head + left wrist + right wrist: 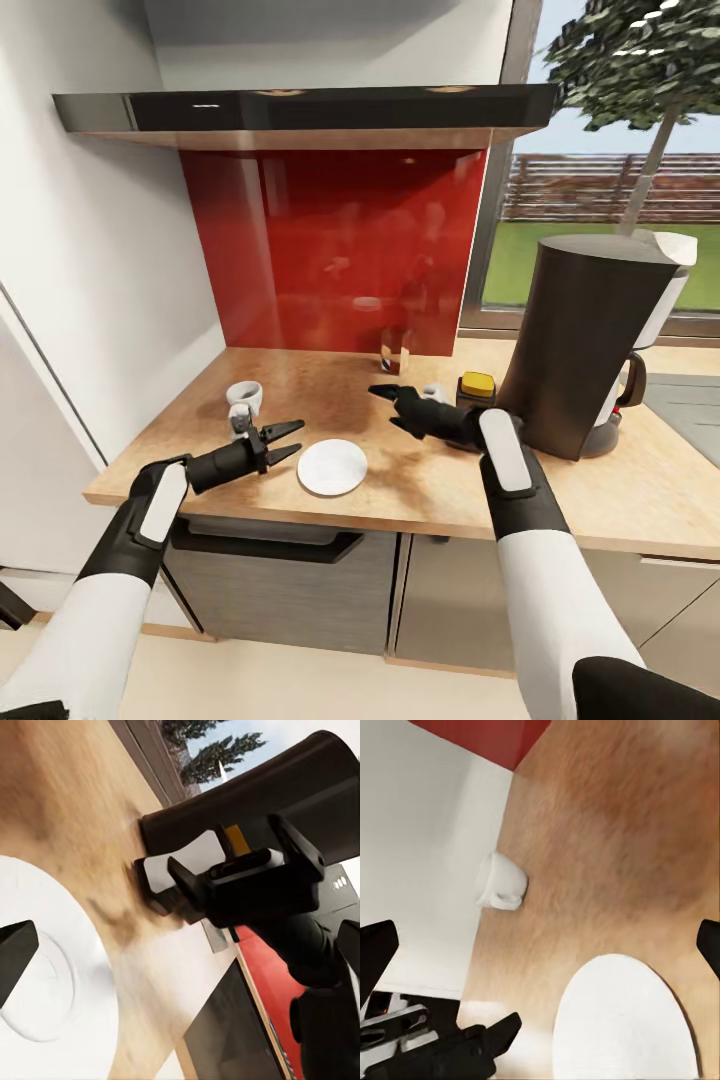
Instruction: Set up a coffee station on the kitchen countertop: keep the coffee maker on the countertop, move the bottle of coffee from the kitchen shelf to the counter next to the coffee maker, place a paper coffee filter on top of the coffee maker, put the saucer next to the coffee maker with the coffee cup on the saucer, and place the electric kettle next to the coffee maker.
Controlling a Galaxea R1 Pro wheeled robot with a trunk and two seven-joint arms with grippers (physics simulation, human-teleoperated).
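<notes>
On the table (620,500), the saucer (332,466) lies near the front edge, with the coffee cup (244,394) behind it to the left, apart from it. The coffee maker (590,345) stands at the right. The bottle of coffee (396,352) stands just left of the coffee maker. The left gripper (288,440) hovers just left of the saucer; the right gripper (384,395) sits between bottle and saucer.

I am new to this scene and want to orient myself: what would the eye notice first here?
The glossy red backsplash behind the wooden countertop stands out first. Next comes the tall dark coffee maker at the right by the window. Nearer the front edge lies a white saucer, between the open left claw and the right claw; the coffee cup stands apart, behind the left claw.
</notes>
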